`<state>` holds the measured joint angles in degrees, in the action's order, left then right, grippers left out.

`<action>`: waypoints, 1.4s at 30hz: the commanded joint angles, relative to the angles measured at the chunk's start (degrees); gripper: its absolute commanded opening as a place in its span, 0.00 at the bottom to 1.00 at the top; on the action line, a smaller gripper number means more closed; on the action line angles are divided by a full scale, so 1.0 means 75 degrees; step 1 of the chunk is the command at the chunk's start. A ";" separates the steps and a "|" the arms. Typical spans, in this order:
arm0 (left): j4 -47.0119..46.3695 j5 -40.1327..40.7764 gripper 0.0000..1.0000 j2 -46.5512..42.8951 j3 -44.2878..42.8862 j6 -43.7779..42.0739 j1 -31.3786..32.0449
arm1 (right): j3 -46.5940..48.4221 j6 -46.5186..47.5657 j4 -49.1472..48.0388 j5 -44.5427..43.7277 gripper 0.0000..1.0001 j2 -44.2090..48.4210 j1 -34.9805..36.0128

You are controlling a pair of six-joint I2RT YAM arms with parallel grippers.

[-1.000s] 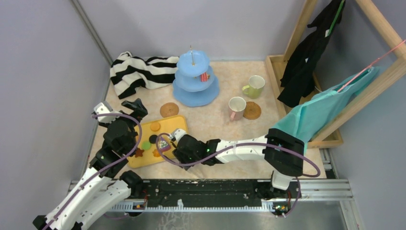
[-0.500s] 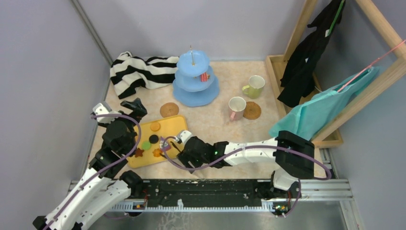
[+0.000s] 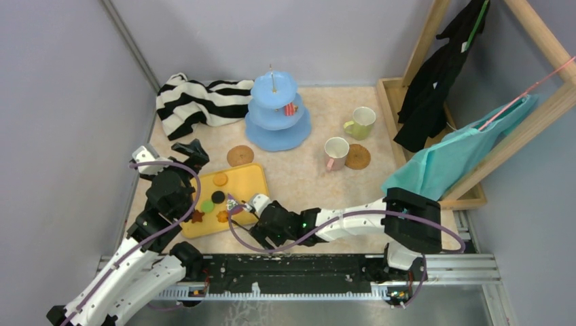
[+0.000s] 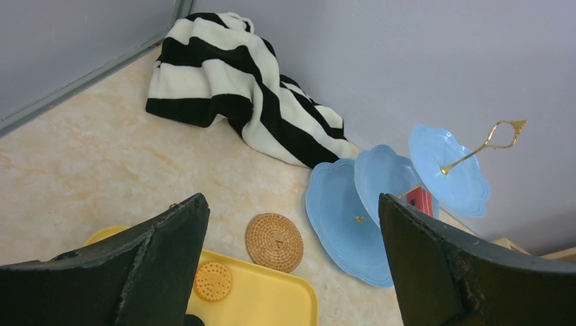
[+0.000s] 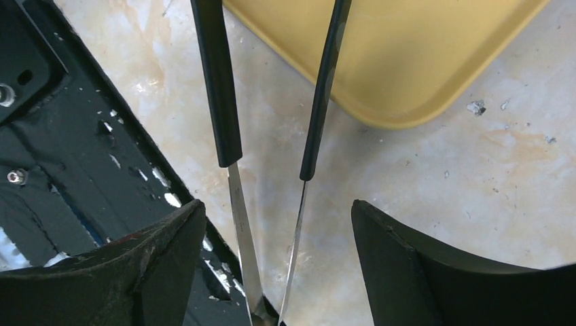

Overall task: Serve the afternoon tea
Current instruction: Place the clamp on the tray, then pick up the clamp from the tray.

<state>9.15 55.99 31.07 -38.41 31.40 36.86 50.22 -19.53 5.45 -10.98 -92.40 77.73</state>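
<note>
The light-blue three-tier stand (image 3: 277, 112) stands at the back with a red cake slice (image 3: 291, 109) on its middle tier; it also shows in the left wrist view (image 4: 380, 197). Several toy cookies (image 3: 218, 197) lie on a yellow tray (image 3: 248, 180). The yellow-green cup (image 3: 360, 122) and the pink-handled cup (image 3: 335, 152) stand to the right. One cork coaster (image 3: 240, 155) lies behind the tray, the other (image 3: 357, 157) beside the pink-handled cup. My left gripper (image 3: 170, 153) is open and empty left of the tray. My right gripper (image 5: 275, 210) is open at the tray's near corner, with metal tongs (image 5: 227, 102) between its fingers, untouched.
A black-and-white striped cloth (image 3: 197, 102) lies at the back left. A wooden rack (image 3: 435, 41) with black and teal garments stands at the right. The black rail (image 3: 306, 268) runs along the near edge, close to my right gripper. Grey walls close in left and back.
My right gripper has drawn back from over the tray towards the near edge of the table. The left arm has not moved.
</note>
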 commanded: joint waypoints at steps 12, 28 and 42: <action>0.0046 0.0070 0.99 -0.0040 0.0198 0.0187 -0.0005 | 0.0172 0.0104 -0.0435 -0.0775 0.72 -0.0831 0.0228; 0.0128 0.0053 0.99 -0.0064 0.0248 0.0310 -0.0005 | 0.0110 0.0124 -0.0580 -0.0609 0.49 -0.0749 0.0264; 0.0146 0.0018 0.99 -0.0152 0.0212 0.0327 -0.0005 | 0.1303 -0.0091 0.1129 0.0105 0.47 -0.0724 0.0266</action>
<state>9.58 56.01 30.81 -37.01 33.65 36.86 55.92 -19.29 10.72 -12.43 -98.63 79.00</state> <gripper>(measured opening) 0.991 0.472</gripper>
